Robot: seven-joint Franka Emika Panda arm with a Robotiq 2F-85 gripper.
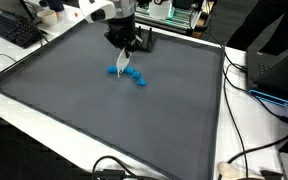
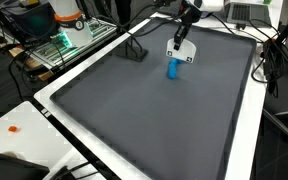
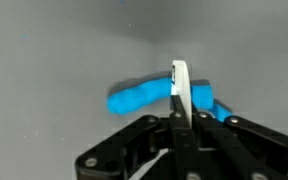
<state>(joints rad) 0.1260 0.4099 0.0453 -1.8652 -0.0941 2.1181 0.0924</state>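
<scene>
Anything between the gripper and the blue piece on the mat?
Only its own load: the gripper is shut on a broad white blade that hangs down over the blue piece. Whether blade and piece touch cannot be told. Nothing else visible stands between them.

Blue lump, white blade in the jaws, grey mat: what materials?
Blue lump: matte, rounded, uneven; foam or putty, unclear.
White blade: thin, flat, stiff-looking edge; likely plastic or card.
Grey mat: dull, no glare; probably fabric or rubber.

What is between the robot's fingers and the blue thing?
A broad white blade, pinched in the shut fingers, pokes out toward the blue thing; the second exterior view shows it best.
</scene>
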